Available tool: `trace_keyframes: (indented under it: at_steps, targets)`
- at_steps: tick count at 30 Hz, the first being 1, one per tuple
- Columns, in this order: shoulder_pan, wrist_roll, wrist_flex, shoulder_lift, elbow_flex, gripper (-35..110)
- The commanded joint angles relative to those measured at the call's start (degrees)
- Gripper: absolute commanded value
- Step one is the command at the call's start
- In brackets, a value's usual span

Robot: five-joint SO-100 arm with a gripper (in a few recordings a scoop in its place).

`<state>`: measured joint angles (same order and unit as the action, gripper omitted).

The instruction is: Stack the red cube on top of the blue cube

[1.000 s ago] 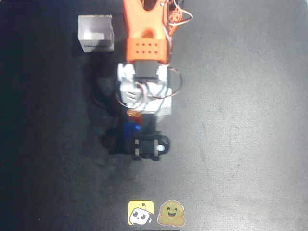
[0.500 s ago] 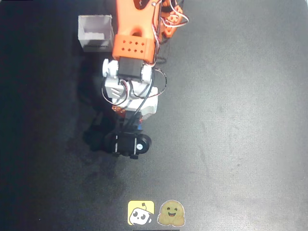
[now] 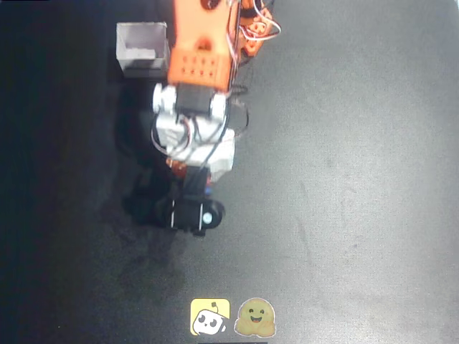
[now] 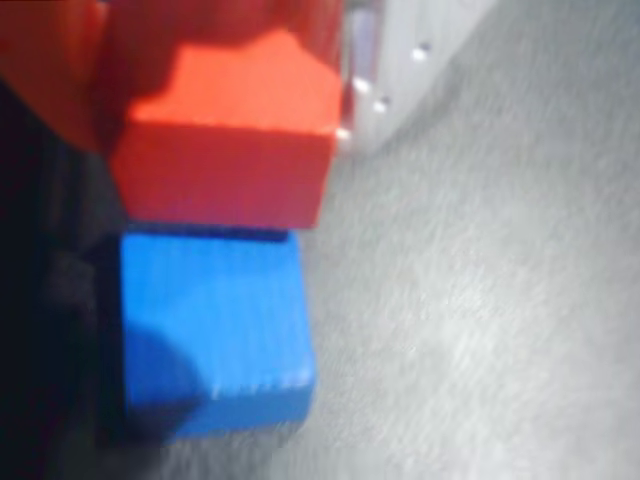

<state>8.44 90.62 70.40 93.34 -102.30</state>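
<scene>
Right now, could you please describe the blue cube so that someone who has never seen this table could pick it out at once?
Start at the orange and white arm over the dark table and follow it down to its gripper. In the wrist view, the blue cube sits on the table just beside the red cube at the fingers. It is the scene's one bright blue block, far smaller than the white box.

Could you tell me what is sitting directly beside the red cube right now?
In the wrist view the blue cube lies right beside the red cube, edges nearly aligned. The seam between them is shadowed, so full contact cannot be confirmed.
</scene>
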Motion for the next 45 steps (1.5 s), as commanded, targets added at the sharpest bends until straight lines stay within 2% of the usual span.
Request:
trace_keyframes:
  at_steps: [1, 26, 28, 32, 37, 45]
  targets:
    - [-0.26, 0.09, -0.62, -1.58, 4.75, 0]
    - [-0.62, 0.79, -3.43, -8.09, 8.17, 0]
    - [-0.62, 0.79, -3.43, -8.00, 8.17, 7]
    - [-0.70, 0.62, -3.25, -7.29, 7.91, 10]
    - [-1.23, 0.53, -3.25, -6.24, 8.00, 26]
    - [-1.32, -0.35, -2.20, -2.99, 8.26, 29]
